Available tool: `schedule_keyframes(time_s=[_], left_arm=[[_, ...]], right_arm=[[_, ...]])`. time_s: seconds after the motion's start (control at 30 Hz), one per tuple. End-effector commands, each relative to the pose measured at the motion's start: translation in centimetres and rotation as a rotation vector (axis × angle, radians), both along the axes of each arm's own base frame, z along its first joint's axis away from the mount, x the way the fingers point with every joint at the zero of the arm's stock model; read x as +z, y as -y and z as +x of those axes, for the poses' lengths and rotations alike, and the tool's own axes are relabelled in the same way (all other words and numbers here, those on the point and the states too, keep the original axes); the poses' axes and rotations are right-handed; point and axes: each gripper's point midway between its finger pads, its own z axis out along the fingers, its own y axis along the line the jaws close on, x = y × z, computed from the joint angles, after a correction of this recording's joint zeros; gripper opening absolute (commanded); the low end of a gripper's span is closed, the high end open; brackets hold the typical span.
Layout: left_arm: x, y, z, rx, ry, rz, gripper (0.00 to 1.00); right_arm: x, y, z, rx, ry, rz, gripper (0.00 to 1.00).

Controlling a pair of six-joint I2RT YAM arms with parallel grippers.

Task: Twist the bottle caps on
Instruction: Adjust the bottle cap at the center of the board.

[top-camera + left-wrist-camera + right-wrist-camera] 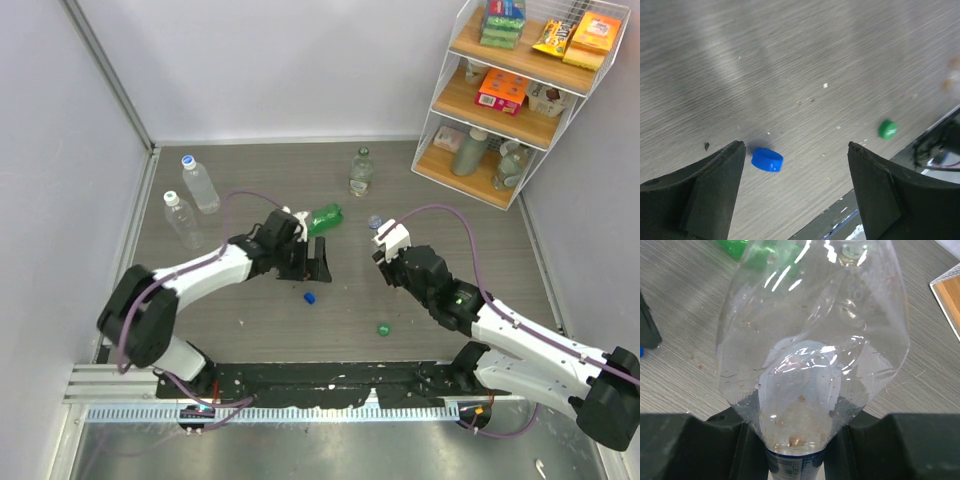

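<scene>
Under the empty, wide-open left gripper (796,147), a blue cap (767,160) at 7 o'clock. Right gripper (795,417) clamps a clear bottle (810,340), label (790,465) unreadable

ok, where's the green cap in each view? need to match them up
Top external: green cap on the table, low centre, down-right of the blue cap.
Left wrist: right of centre, up-right of the blue cap.
Right wrist: not in it; the clear bottle fills the frame.
Shared landmark: the blue cap, in the top and left wrist views.
</scene>
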Motion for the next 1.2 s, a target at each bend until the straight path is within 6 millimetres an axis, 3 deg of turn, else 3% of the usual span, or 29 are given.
schedule_keyframes(time_s=[0.0,0.2,0.5,0.93,1.07,1.17], left_arm=[[-2.6,0.5,-2.0,-0.117,-0.157,0.082,0.82],[-3.9,-1.0,-2.8,-0.093,-0.186,0.225,0.58],[-5.5,-3.2,-3.1,-0.015,-0.208,0.336,0.43],[-7.6,-6.9,-4.6,0.106,-0.242,0.376,0.43],[-6.6,-8.3,-4.2,0.181,-0.231,0.335,0.45],[-4.8,-6.6,-3.9,0.117,-0.177,0.232,0.48]], right_arm=[[1.6,0.1,0.2,-0.022,0.034,0.047,0.01],[1.6,0.0,0.2,-0.013,0.035,0.052,0.01],[1.5,-0.1,0.1,-0.010,0.030,0.048,0.01],[1.4,0.2,0.2,-0.026,0.030,0.039,0.01],[1.4,0.2,0.3,-0.029,0.031,0.038,0.01],[1.3,0.2,0.3,-0.029,0.029,0.036,0.01]])
